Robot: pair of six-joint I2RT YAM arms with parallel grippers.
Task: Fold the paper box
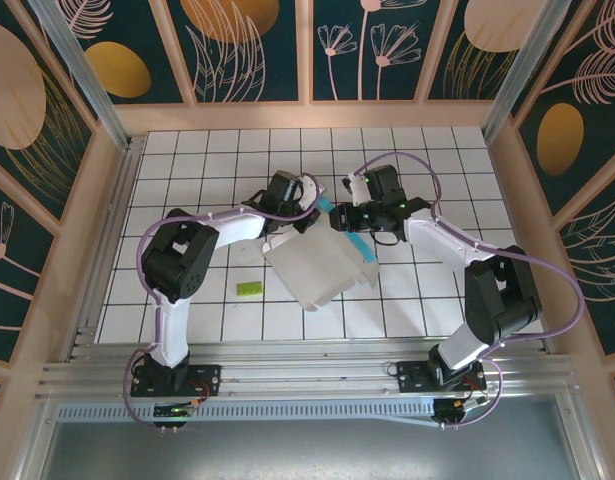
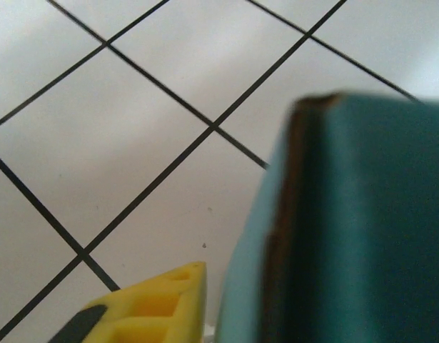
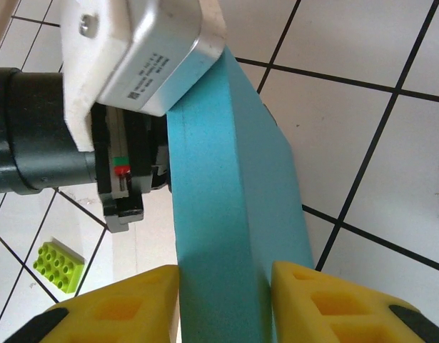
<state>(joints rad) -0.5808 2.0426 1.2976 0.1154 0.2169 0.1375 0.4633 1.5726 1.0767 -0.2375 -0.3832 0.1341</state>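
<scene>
Paper box (image 1: 317,268) at mid-table, folding barely begun.

Nearest, a small green studded brick (image 1: 249,288) lies at the sheet's nine o'clock, apart and no obstacle. The card lies mostly flat, whitish face up. By that, only the blue flap (image 3: 233,179) at one o'clock is turned up and the other walls remain. The right gripper (image 3: 225,275) clamps that flap. At twelve o'clock the left gripper (image 1: 317,207) crowds the same edge; whether it pinches card cannot be told.

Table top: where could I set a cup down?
Bare tiles run along the back wall, and between the paper box and the near rail. The middle is crowded: left arm and right arm meet over the box, green brick near it.
</scene>
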